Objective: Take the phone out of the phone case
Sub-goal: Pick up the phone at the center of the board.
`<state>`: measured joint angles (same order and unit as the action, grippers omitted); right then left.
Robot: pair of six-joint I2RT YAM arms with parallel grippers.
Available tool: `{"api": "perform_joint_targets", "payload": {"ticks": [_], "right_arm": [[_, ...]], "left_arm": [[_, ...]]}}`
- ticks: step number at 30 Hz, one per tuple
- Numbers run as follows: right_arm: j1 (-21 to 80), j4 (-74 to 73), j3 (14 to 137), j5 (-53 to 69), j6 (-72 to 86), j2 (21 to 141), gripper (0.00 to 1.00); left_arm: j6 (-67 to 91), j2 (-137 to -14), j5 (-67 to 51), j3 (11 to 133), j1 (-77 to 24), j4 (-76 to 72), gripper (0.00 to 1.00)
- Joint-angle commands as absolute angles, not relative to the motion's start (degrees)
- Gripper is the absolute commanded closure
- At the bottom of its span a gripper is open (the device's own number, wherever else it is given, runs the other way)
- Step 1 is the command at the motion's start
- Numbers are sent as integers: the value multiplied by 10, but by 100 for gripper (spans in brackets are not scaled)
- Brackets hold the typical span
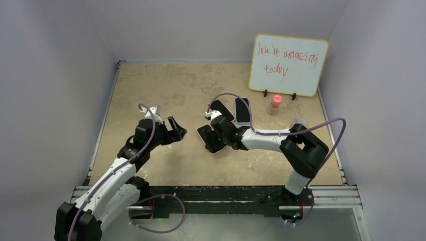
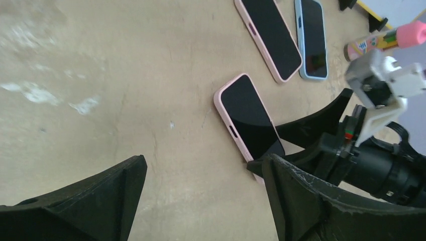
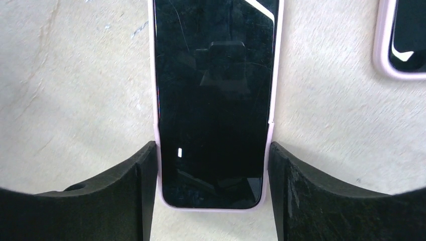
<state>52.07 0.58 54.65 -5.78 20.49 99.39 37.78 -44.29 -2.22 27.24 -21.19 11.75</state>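
Observation:
A phone in a pink case (image 1: pixel 208 135) lies screen up on the table between the two arms. It also shows in the left wrist view (image 2: pixel 248 120) and the right wrist view (image 3: pixel 216 95). My right gripper (image 1: pixel 216 139) straddles its near end. Its two black fingers (image 3: pixel 143 175) press against both long sides of the pink case, close to the bottom corners. My left gripper (image 1: pixel 178 129) is open and empty, a short way left of the phone and apart from it. The left wrist view shows it (image 2: pixel 203 170) over bare table.
A second pink-cased phone (image 1: pixel 221 110) and a blue-cased phone (image 1: pixel 242 110) lie side by side just behind the right gripper. A small bottle with a pink cap (image 1: pixel 275 104) and a whiteboard (image 1: pixel 288 64) stand at the back right. Walls enclose the table.

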Motion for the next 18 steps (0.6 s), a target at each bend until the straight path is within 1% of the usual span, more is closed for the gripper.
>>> {"api": "perform_joint_targets", "payload": {"ticks": [1,7,10,14,18], "right_arm": [[522,121,485,-16,265,942,84],[522,231,421,13,318,914,92],[521,279,402,19,340,913,92],[522,292,403,25,349,927,92],[522,314,402,39,362,945,92]], "left_arm": [[460,-482,-104,233,-215,-9,11],[517,-542,-149,183,-216,-135,13],[546,-572,-164,161,-217,-198,14],[569,-625,-177,150,-227,-264,17],[579,-676,-154,152,-254,-306,19]]}}
